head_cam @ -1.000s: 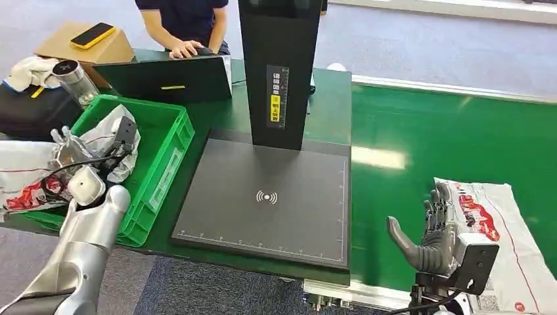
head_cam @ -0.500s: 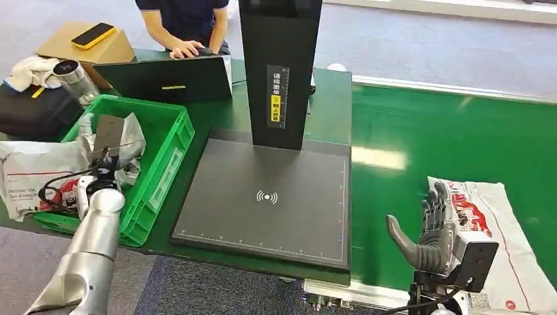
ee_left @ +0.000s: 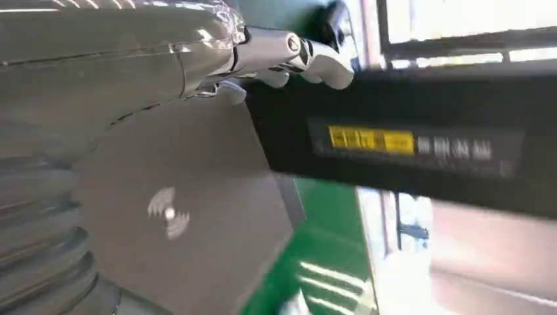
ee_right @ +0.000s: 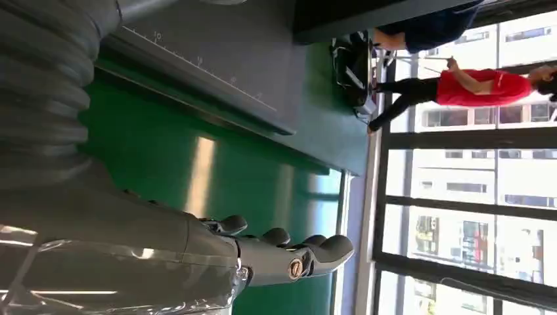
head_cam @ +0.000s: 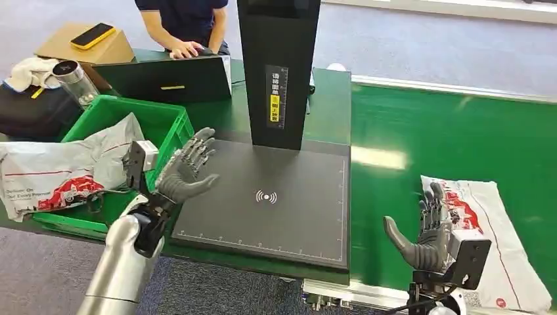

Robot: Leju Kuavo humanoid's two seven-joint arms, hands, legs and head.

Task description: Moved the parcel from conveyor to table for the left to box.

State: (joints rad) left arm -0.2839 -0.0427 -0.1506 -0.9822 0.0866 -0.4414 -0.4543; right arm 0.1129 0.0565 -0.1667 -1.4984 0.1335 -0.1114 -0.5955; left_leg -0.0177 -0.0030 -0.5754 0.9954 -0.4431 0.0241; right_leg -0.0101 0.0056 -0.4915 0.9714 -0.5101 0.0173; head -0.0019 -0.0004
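A white parcel bag with red print (head_cam: 489,230) lies flat on the green conveyor (head_cam: 420,138) at the lower right. My right hand (head_cam: 428,231) stands open at the bag's left edge, fingers straight and thumb apart, holding nothing. In the right wrist view the right hand (ee_right: 276,252) lies over the green conveyor. My left hand (head_cam: 187,167) hovers open, fingers spread, over the left edge of the dark scanner pad (head_cam: 276,197). The left hand's fingers (ee_left: 289,52) reach towards the black post (ee_left: 407,138). A second white parcel (head_cam: 59,174) is draped in the green crate (head_cam: 172,141) and over its left rim.
A tall black post (head_cam: 279,65) rises at the pad's far edge. Behind the crate are an open laptop (head_cam: 171,79), a person (head_cam: 187,20) typing, a bottle (head_cam: 75,79), a black bag (head_cam: 33,108) and a cardboard box (head_cam: 82,46) with a yellow phone.
My left hand has swung right from the crate to the pad's left edge, empty, while the parcel stays in the crate. The conveyor parcel has drifted slightly left. The right hand has barely moved.
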